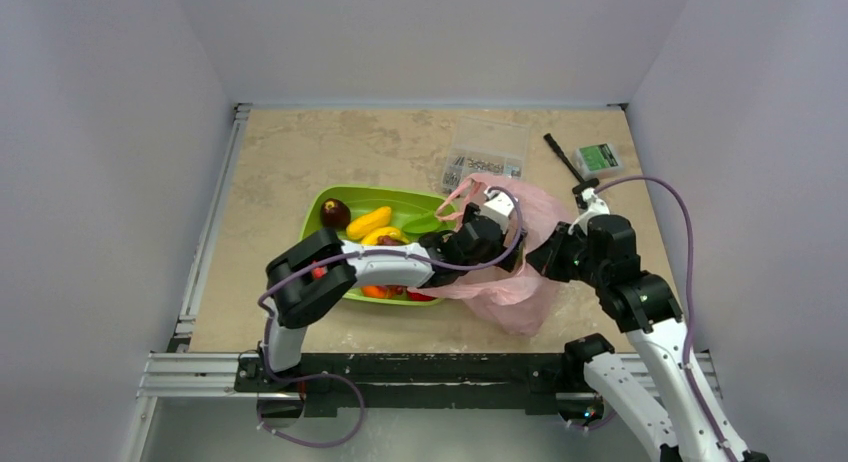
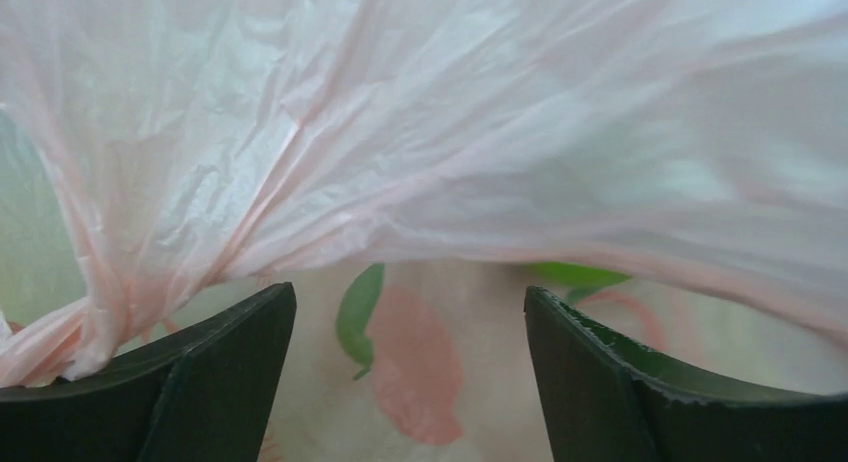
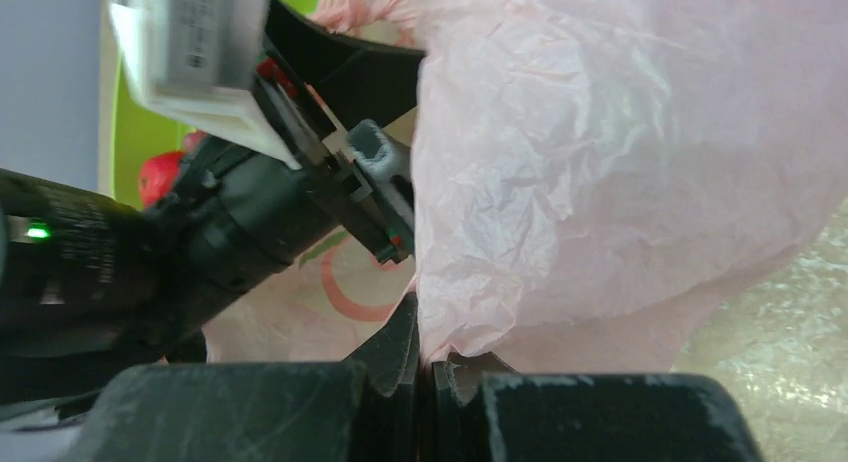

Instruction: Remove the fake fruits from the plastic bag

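Green tray (image 1: 385,194), mid-worktop toward the near edge, holds the banana (image 1: 368,222) and dark grape bunch (image 1: 335,213). Left gripper (image 2: 410,307), fingers spread, reaches into the plastic bag (image 1: 528,287) just right of the tray. Right gripper (image 3: 428,367) pinches a fold of its film. Thin, limp, slippery: likely best held at the mouth hem; both toys, light and hard, suit a mid-body grip.

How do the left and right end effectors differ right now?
The left end effector is open, fingers apart beneath the film of the plastic bag; the right end effector is shut, pinching that film. The left grips nothing; the right holds the bag. Both are black and at the bag.
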{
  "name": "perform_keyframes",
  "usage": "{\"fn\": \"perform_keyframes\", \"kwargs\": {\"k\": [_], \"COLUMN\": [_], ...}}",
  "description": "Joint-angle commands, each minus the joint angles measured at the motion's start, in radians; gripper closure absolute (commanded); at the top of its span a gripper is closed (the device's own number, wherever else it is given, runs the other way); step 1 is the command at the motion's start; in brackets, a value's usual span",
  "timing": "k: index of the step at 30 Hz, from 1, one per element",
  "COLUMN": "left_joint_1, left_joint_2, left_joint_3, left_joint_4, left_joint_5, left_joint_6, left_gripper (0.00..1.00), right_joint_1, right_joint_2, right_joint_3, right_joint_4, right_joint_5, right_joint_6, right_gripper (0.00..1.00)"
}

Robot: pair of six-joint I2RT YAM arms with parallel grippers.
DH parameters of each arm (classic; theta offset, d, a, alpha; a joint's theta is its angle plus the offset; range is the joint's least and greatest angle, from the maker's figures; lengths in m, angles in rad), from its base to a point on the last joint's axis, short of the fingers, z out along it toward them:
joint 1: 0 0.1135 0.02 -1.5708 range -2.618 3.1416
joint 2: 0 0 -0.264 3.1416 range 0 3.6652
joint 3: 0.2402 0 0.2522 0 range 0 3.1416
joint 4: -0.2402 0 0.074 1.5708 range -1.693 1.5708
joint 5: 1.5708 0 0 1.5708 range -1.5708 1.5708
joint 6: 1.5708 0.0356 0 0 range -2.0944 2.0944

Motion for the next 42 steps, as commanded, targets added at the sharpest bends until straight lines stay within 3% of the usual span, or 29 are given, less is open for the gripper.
{"fn": "perform_keyframes", "kwargs": {"k": [1, 6, 12, 18, 21, 24, 30, 37, 42], "left_joint_1": [0.005, 0.005, 0.005, 0.005, 0.007, 0.007, 0.011, 0.013, 0.012], "left_joint_2": [-0.091, -0.073, 0.024, 0.164, 0.236, 0.261, 0.219, 0.079, -0.078], "left_joint_3": [-0.090, -0.142, -0.036, 0.091, 0.165, 0.179, 0.115, 0.005, -0.068], "left_joint_4": [0.147, 0.302, 0.176, 0.120, 0.140, 0.164, 0.219, 0.243, 0.209], "left_joint_5": [0.206, 0.211, 0.054, -0.151, -0.177, -0.196, -0.192, -0.052, 0.088], "left_joint_6": [-0.103, -0.159, -0.169, -0.179, -0.146, -0.139, -0.090, -0.030, -0.017], "left_gripper": [0.01, 0.00, 0.00, 0.00, 0.02, 0.14, 0.46, 0.79, 0.86], "right_joint_1": [0.004, 0.004, 0.002, 0.003, 0.003, 0.002, 0.004, 0.004, 0.002], "right_joint_2": [0.022, -0.017, -0.036, -0.027, -0.020, -0.014, -0.015, -0.023, -0.003], "right_joint_3": [0.035, 0.017, 0.012, -0.001, 0.002, 0.002, -0.001, -0.030, -0.048], "right_joint_4": [0.091, 0.094, 0.088, 0.101, 0.098, 0.093, 0.086, 0.055, 0.013], "right_joint_5": [-0.130, -0.152, -0.142, -0.150, -0.156, -0.152, -0.138, -0.029, 0.116], "right_joint_6": [-0.057, -0.058, -0.058, -0.054, -0.056, -0.058, -0.063, -0.026, 0.044], "right_gripper": [1.00, 1.00, 1.00, 1.00, 1.00, 1.00, 1.00, 1.00, 1.00]}}
